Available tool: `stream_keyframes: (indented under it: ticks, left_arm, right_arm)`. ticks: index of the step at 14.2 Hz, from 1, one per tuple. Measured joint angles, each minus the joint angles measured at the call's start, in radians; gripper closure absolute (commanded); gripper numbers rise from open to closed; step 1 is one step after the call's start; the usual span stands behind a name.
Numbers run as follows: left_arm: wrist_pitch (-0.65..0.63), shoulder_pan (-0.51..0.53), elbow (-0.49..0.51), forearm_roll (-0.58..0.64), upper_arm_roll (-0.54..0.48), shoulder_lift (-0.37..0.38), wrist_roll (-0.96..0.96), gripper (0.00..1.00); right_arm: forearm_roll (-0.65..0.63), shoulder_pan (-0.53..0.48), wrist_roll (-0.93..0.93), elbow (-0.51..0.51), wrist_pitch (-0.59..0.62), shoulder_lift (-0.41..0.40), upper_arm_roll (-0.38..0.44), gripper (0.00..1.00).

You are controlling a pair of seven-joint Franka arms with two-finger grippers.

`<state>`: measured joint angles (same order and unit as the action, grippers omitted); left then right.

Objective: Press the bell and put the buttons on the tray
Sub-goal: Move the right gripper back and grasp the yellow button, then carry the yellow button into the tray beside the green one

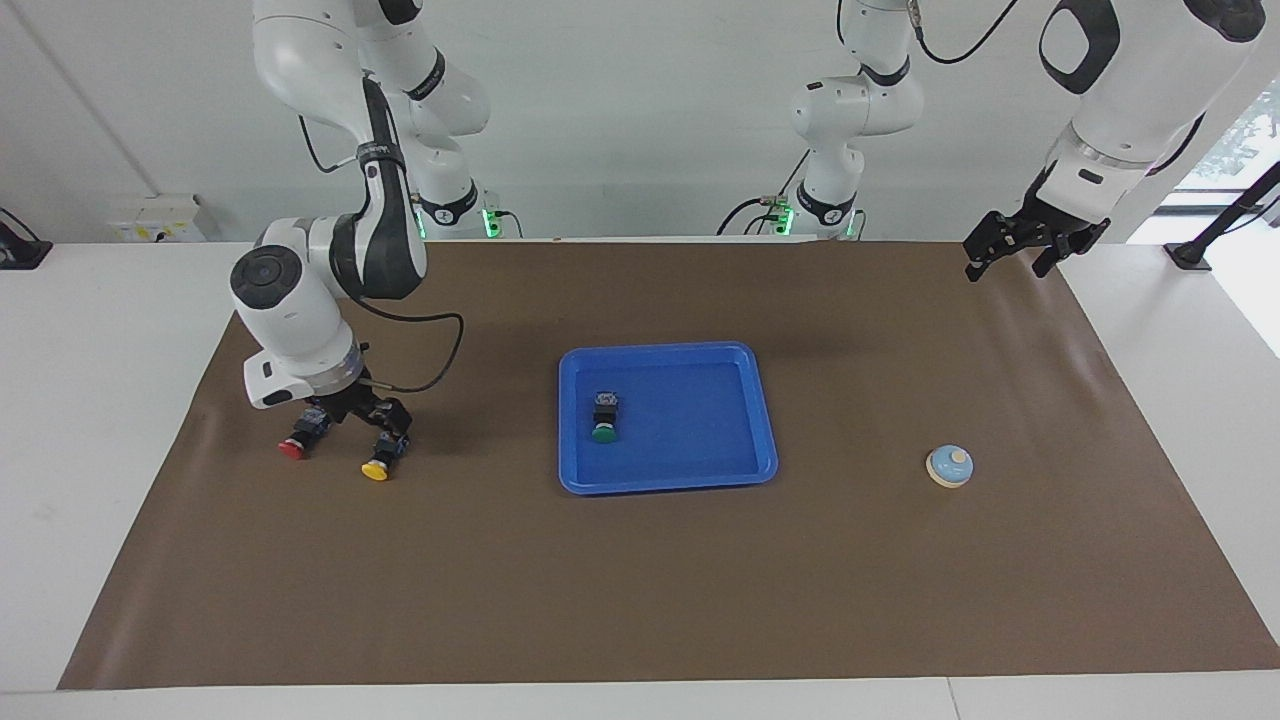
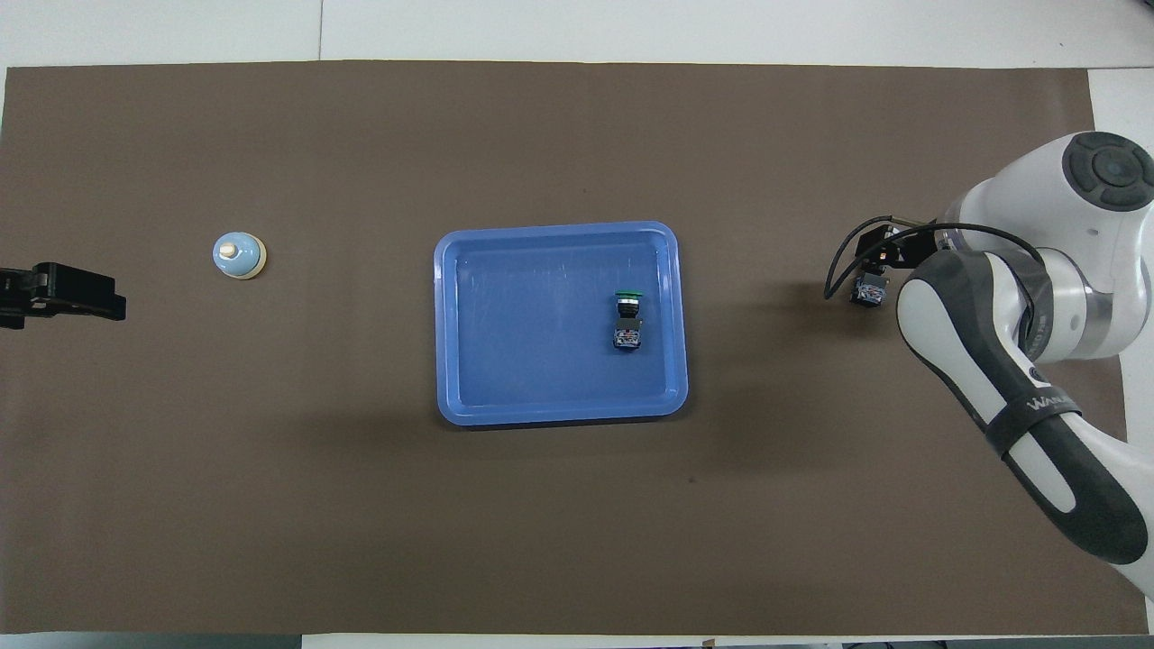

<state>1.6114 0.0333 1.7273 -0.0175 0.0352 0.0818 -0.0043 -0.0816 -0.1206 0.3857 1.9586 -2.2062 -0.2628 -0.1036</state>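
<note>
The blue tray (image 1: 660, 352) (image 2: 559, 231) lies mid-mat with the green button (image 1: 604, 417) (image 2: 628, 320) lying in it. The red button (image 1: 293, 448) and the yellow button (image 1: 377, 469) lie on the mat toward the right arm's end. My right gripper (image 1: 352, 408) is low just above and between their black bodies. In the overhead view the arm hides it, and only one button's body (image 2: 870, 290) shows. The light-blue bell (image 1: 949, 466) (image 2: 239, 256) stands toward the left arm's end. My left gripper (image 1: 1012, 262) (image 2: 63, 296) waits raised and open over the mat's edge.
A brown mat (image 1: 640, 600) (image 2: 270, 505) covers the white table. The right arm's cable (image 1: 440, 360) loops over the mat beside the wrist. The two arm bases stand at the table's robot end.
</note>
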Motion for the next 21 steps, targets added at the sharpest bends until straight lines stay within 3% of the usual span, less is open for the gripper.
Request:
stream_keyframes:
  ticks: [5,7,8,9,10,11,17,21]
  left_arm:
    - [0.000,0.000,0.000,0.000,0.000,0.000,0.000,0.00]
    - [0.000,0.000,0.000,0.000,0.000,0.000,0.000,0.00]
    - [0.000,0.000,0.000,0.000,0.000,0.000,0.000,0.00]
    - [0.000,0.000,0.000,0.000,0.000,0.000,0.000,0.00]
    - [0.000,0.000,0.000,0.000,0.000,0.000,0.000,0.00]
    - [0.000,0.000,0.000,0.000,0.000,0.000,0.000,0.00]
    - [0.000,0.000,0.000,0.000,0.000,0.000,0.000,0.00]
    - [0.000,0.000,0.000,0.000,0.000,0.000,0.000,0.00]
  right_arm:
    - [0.000,-0.006,-0.002,0.089,-0.139,-0.015,-0.003,0.00]
    - [0.000,-0.005,-0.002,0.096,-0.163,-0.025,-0.004,0.06]
    - [0.000,-0.005,-0.002,0.103,-0.180,-0.028,-0.004,0.17]
    - [0.000,-0.005,-0.002,0.115,-0.200,-0.031,-0.004,0.42]
    - [0.000,-0.005,-0.002,0.127,-0.215,-0.032,-0.004,0.77]
    - [0.000,-0.005,-0.002,0.135,-0.221,-0.033,-0.004,1.00]
    - [-0.001,0.000,-0.002,0.124,-0.195,-0.028,-0.009,1.00]
    - [-0.001,0.046,-0.003,0.021,-0.042,-0.020,-0.018,1.00]
